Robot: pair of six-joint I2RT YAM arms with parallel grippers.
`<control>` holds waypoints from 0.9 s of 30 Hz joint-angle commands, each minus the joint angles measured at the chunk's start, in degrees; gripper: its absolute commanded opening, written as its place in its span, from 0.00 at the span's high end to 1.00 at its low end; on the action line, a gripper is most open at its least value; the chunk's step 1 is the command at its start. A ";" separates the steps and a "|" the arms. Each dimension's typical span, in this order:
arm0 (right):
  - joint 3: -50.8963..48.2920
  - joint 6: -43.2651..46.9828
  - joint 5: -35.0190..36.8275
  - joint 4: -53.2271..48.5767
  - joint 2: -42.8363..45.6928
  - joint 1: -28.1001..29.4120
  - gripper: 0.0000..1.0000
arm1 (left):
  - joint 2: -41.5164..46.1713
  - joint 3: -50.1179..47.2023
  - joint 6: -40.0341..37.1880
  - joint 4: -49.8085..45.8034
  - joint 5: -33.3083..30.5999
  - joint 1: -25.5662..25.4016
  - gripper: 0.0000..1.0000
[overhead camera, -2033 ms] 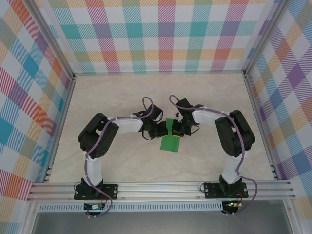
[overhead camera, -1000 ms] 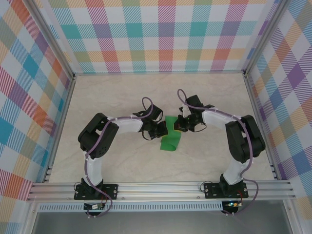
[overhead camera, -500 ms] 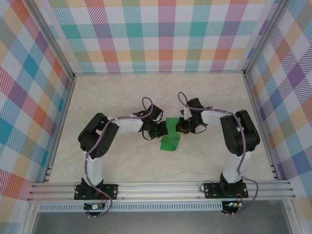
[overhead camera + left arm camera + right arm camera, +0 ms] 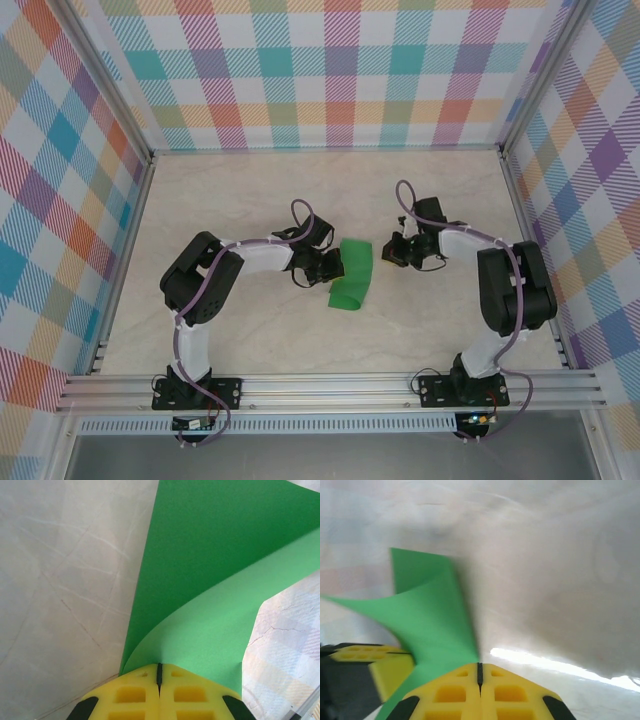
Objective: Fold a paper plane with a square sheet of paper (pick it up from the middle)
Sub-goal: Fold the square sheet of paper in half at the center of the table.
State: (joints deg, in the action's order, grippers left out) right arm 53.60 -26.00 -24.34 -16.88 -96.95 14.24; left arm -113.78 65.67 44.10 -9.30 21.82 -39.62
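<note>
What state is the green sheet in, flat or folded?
Bent over, not creased: the green sheet curves over itself from the shut left gripper pinching its edge.

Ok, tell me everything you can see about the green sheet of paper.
The square sheet of paper is thin, plain bright green, unprinted. It is not flat: it bows in a soft curve, no sharp crease visible. It sits near the middle of the table. The left gripper is shut on its left edge. Its near end seems to rest on the table. The right gripper, shut, looks just clear of it from above.
</note>
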 commanded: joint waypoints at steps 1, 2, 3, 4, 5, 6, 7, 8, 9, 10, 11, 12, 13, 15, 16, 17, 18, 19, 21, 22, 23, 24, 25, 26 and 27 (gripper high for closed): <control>2.11 -1.34 -2.78 1.93 -0.49 4.43 1.00 | -8.17 -5.64 0.11 -15.75 -7.31 -0.53 1.00; 2.99 -1.72 -3.35 2.16 -2.06 5.37 1.00 | -8.18 -5.64 0.11 -15.77 -7.24 -0.56 1.00; 3.80 -2.00 -3.94 2.31 -3.51 6.02 1.00 | -8.14 -5.55 0.09 -15.75 -7.26 -0.55 1.00; 4.71 -2.31 -4.19 2.38 -5.10 6.68 1.00 | -8.19 -5.57 0.10 -15.86 -7.33 -0.55 1.00; 5.55 -2.54 -4.48 2.54 -6.64 7.08 1.00 | -8.21 -5.64 0.11 -15.84 -7.39 -0.55 1.00; 6.08 -2.70 -4.87 2.83 -7.69 7.20 1.00 | -8.22 -5.60 0.08 -15.92 -7.47 -0.55 1.00; 6.56 -2.91 -5.04 3.10 -8.77 7.21 1.00 | -8.08 -5.72 -0.01 -15.95 -7.45 -0.53 1.00; 7.06 -2.88 -4.70 3.16 -9.54 7.21 1.00 | -8.11 -5.73 0.10 -16.06 -7.41 -0.50 1.00; 7.44 -2.83 -4.26 2.94 -10.11 7.21 1.00 | -8.11 -5.81 0.08 -16.03 -7.48 -0.55 1.00; 7.89 -2.56 -3.57 2.55 -10.73 7.14 1.00 | -8.12 -5.84 0.03 -16.06 -7.43 -0.55 1.00; 8.43 -2.39 -2.87 1.99 -11.33 6.97 1.00 | -8.05 -5.99 0.09 -16.08 -7.52 -0.55 1.00; 8.89 -2.11 -2.13 1.24 -12.04 6.66 1.00 | -8.09 -5.94 0.07 -16.10 -7.50 -0.55 1.00; 9.14 -2.02 -1.72 0.84 -12.60 6.32 1.00 | -8.10 -6.05 0.11 -16.10 -7.42 -0.55 1.00; 9.15 -1.80 -0.67 0.45 -13.51 5.07 1.00 | -8.10 -6.12 -0.01 -16.21 -7.48 -0.55 1.00; 8.90 -1.78 -0.35 0.48 -13.82 4.32 1.00 | -8.11 -6.24 -0.05 -16.24 -7.50 -0.55 1.00; 8.74 -1.84 0.10 0.28 -14.05 3.29 1.00 | -8.13 -6.40 -0.06 -16.35 -7.65 -0.55 1.00; 8.56 -1.83 0.45 0.36 -14.21 2.45 1.00 | -8.17 -6.51 -0.02 -16.41 -7.75 -0.55 1.00; 8.17 -1.72 0.79 0.58 -14.21 1.13 1.00 | -8.17 -6.70 -0.01 -16.45 -7.84 -0.54 1.00; 7.75 -1.70 1.83 0.86 -13.93 -0.97 1.00 | -8.12 -7.11 -0.03 -16.29 -7.94 -0.48 1.00; 7.74 -1.69 2.13 0.78 -13.80 -1.83 1.00 | -8.06 -7.28 -0.09 -16.29 -7.95 -0.53 1.00; 7.96 -1.55 2.66 0.48 -13.48 -2.89 1.00 | -8.11 -7.46 -0.10 -16.24 -7.96 -0.55 1.00; 8.44 -1.48 3.71 -0.38 -12.97 -3.33 1.00 | -8.07 -7.55 -0.15 -16.24 -7.94 -0.54 1.00; 9.13 -1.30 5.03 -1.65 -12.15 -3.34 1.00 | -8.06 -7.56 -0.16 -16.10 -7.94 -0.55 1.00; 9.48 -1.40 5.99 -2.68 -11.03 -3.13 1.00 | -8.04 -7.63 -0.20 -16.02 -7.89 -0.55 1.00; 9.35 -1.68 6.31 -2.99 -9.14 -2.63 1.00 | -8.02 -7.59 -0.18 -15.94 -7.85 -0.55 1.00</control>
State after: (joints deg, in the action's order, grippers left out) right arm 62.00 -28.05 -26.09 -16.69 -109.49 12.16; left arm -113.60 64.97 44.07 -8.47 21.82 -39.62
